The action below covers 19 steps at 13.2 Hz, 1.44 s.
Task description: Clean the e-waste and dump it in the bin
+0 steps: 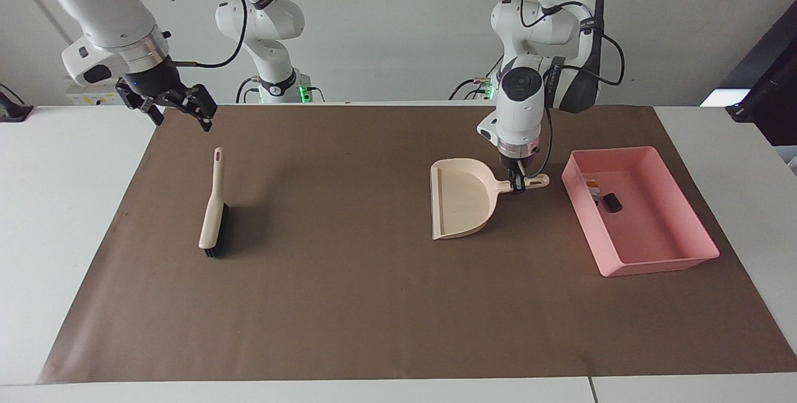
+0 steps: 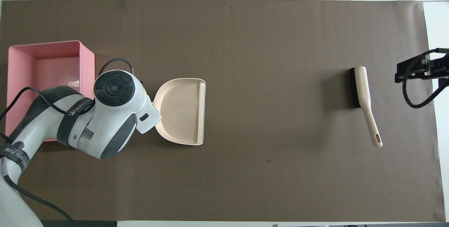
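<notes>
I have the left gripper (image 1: 517, 185) clamped on the handle of the beige dustpan (image 1: 459, 207), which is held above the brown mat (image 1: 373, 303), its mouth facing the right arm's end of the table. On the facing camera the pink bin (image 1: 675, 261) lies at about three o'clock from the dustpan, just beside the handle's tip without touching it. Inside the bin, near its nine o'clock wall, I see the e-waste: a small black block (image 1: 611, 202) and a tiny pale piece (image 1: 594, 190) beside it. My right gripper (image 1: 179, 107) waits with its claw wide, empty, over the mat's corner. The beige brush (image 1: 213, 211) lies at five o'clock from it, bristles on the mat.
</notes>
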Each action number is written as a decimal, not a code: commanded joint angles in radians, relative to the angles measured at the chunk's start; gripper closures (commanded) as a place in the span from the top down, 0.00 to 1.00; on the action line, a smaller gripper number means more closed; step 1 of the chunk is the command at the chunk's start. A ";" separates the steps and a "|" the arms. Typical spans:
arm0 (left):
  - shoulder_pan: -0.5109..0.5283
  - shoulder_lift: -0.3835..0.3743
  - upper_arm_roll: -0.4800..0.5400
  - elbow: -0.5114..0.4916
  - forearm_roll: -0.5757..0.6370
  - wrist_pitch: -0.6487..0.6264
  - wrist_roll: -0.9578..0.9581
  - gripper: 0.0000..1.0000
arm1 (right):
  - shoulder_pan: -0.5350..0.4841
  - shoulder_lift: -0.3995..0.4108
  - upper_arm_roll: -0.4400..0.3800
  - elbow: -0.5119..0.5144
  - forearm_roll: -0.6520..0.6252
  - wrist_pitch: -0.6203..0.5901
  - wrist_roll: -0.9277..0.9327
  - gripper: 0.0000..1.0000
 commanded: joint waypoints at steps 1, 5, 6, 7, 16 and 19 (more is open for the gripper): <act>-0.036 0.002 0.016 -0.059 -0.016 0.052 -0.016 0.00 | -0.008 -0.021 0.003 -0.026 0.018 0.008 0.014 1.00; -0.029 0.000 0.016 -0.062 -0.016 0.049 -0.014 0.01 | -0.009 -0.022 0.003 -0.029 0.018 0.003 0.015 1.00; -0.024 0.002 0.017 -0.059 -0.016 0.046 -0.016 0.04 | -0.011 -0.027 0.003 -0.038 0.018 0.004 0.017 1.00; -0.021 -0.001 0.020 -0.056 -0.016 0.040 -0.016 0.15 | -0.011 -0.029 0.003 -0.040 0.018 0.006 0.017 1.00; 0.143 -0.155 0.026 -0.037 -0.016 -0.124 -0.369 0.97 | -0.005 -0.029 0.003 -0.040 0.018 0.009 0.038 1.00; 0.227 -0.175 0.025 -0.004 -0.016 -0.222 -0.653 0.98 | -0.006 -0.027 0.004 -0.038 0.021 0.012 0.030 1.00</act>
